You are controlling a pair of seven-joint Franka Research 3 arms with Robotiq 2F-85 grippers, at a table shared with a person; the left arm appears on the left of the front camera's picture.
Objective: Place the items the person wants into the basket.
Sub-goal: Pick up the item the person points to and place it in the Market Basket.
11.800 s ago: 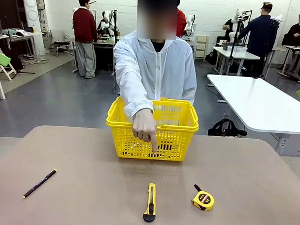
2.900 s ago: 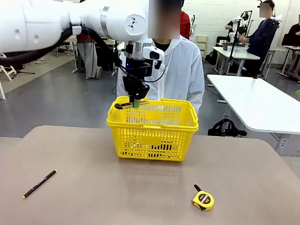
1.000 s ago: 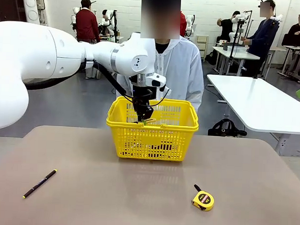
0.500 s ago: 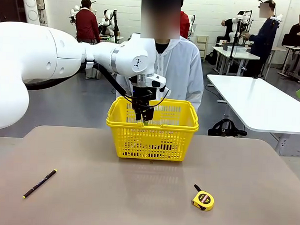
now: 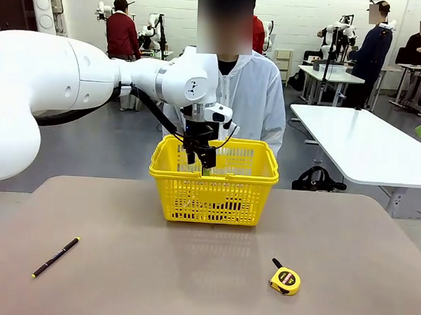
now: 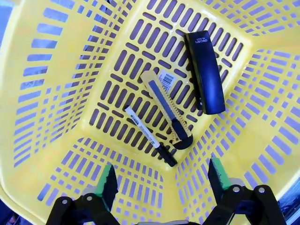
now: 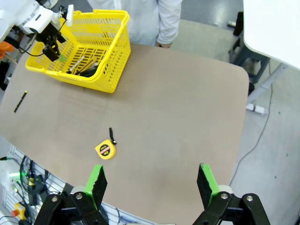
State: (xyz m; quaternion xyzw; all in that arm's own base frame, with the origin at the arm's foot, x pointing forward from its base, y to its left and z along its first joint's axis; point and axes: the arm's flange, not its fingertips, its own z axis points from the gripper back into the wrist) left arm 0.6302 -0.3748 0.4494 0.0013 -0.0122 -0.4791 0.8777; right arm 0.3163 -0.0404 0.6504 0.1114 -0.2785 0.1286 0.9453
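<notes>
Nearest my side of the table [image 5: 123,279] lie the two things I leave alone: the thin black pen [image 5: 55,256] toward my left and the yellow tape measure [image 5: 285,280] toward my right, both well apart from the basket [image 5: 212,199]. My right gripper [image 7: 152,185] hangs high over the table's near edge with its jaws spread and nothing between them.

My main worry is snagging. The left gripper [image 5: 201,159] sits just inside the basket's mouth, close to the rim, and a careless sideways pull on withdrawal could catch a finger on the rim or a folded handle and drag or tip the whole basket. A straight lift looks safest to me. A lesser risk is reaching for the pen or tape measure by mistake.

From the left wrist, the left gripper [image 6: 159,180] is spread wide and empty above the basket floor. There the utility knife [image 6: 167,111] lies flat, slim and yellow with a black end, a barcode label beside it. The marker [image 6: 150,136], white barrel and black cap, lies just beside it, roughly parallel. A dark stapler-like case [image 6: 204,71] rests past them near the wall.

Beyond the basket stands the person [image 5: 230,96] in the white jacket.
</notes>
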